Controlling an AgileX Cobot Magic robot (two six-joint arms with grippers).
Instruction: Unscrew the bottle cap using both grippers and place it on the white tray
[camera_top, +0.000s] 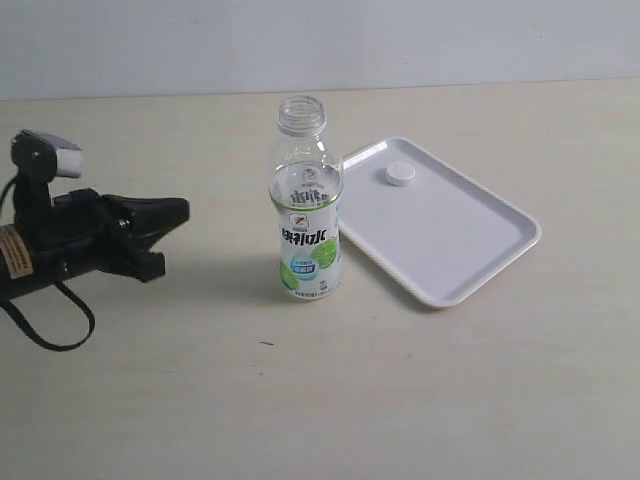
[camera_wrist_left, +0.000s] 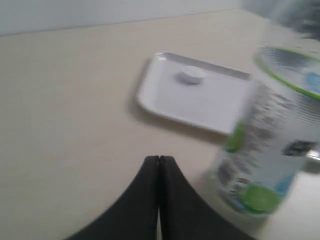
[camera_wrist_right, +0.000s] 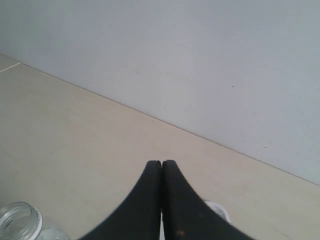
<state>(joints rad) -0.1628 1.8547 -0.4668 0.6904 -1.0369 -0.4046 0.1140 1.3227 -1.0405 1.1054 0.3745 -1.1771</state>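
Left wrist view: you get the bottle (camera_wrist_left: 265, 145) smeared by blur, label unreadable, its upper part cut by the frame. Right wrist view: the right gripper (camera_wrist_right: 161, 164) hides most of the white tray; bottle rim clipped by the frame. Exterior view: left arm (camera_top: 40, 255) runs off the edge.

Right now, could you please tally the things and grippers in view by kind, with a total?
Rectangular white tray: 1
Clear plastic drink bottle, uncapped: 1
Ribbed bottle cap, lying on the white tray: 1
Black grippers, both shut: 2 (left gripper, right gripper)
Total: 5
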